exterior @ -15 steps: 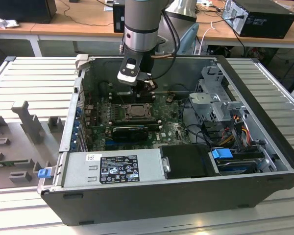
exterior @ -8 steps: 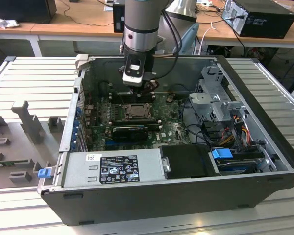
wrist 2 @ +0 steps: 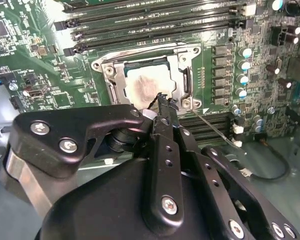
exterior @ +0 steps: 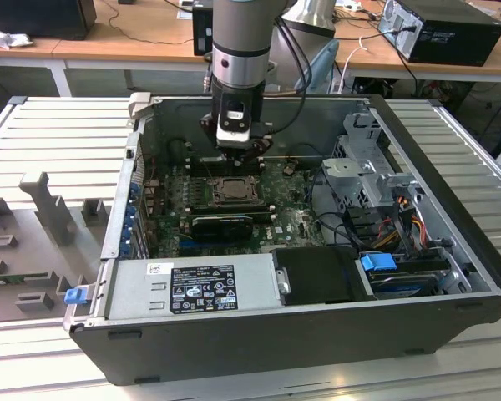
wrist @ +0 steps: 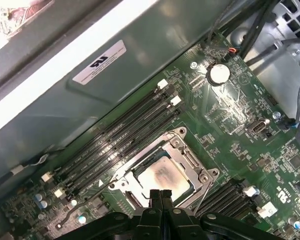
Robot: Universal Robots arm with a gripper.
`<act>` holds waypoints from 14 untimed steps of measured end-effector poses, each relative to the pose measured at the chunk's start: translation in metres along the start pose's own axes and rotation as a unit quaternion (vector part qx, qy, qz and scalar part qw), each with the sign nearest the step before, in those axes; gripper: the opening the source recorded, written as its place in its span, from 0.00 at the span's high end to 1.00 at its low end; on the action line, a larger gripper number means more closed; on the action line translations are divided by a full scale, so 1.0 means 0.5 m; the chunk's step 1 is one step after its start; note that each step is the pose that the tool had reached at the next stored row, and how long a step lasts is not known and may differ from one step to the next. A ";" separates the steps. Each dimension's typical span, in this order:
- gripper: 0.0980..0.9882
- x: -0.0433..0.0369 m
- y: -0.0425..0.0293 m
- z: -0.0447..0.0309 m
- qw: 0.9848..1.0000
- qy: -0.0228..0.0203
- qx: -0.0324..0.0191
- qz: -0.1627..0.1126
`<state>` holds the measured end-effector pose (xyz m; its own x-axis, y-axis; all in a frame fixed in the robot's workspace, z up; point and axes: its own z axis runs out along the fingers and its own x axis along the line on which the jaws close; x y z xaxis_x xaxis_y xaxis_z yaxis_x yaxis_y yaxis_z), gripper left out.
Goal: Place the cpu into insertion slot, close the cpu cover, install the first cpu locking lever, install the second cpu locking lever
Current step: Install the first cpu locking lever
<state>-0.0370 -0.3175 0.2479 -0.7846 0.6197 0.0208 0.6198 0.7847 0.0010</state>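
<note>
The cpu (wrist 2: 146, 86) lies flat in the insertion slot (exterior: 234, 190), with its grey top showing a smudged patch in both wrist views. The cpu cover (wrist: 187, 156) is folded down over it, and the chip shows through the square window of the frame.

One thin wire locking lever (wrist 2: 215, 127) runs outward from a corner of the socket and stands raised over the motherboard (wrist: 230, 115). It looks unlatched, though its hook end is hard to make out.

The gripper (wrist: 160, 196) hangs directly over the cover. Its fingers (wrist: 155, 197) are pressed together and hold nothing. Whether the tips touch the frame cannot be told.

Hazards from this position:
- The closed tips are narrow and the lever is thin and springy. A push off its line would probably let it slip free.
- A slip could drive the tips into the memory slots (wrist: 120, 140) or the capacitors (wrist 2: 245, 65) beside the socket.
- With no lever hooked, the cover may lift and leave the chip unclamped.

The board sits inside an open computer case (exterior: 451, 167) on the ribbed worktop (exterior: 58, 134).
</note>
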 end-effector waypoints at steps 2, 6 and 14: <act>0.99 0.000 0.000 0.000 1.000 -0.002 0.001 -0.011; 0.99 0.000 0.000 0.001 0.999 -0.002 0.002 -0.032; 0.99 0.000 0.000 0.004 0.988 -0.005 0.002 -0.152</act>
<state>-0.0370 -0.3175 0.2461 -0.9349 0.3547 0.0102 0.3547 0.9350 0.0012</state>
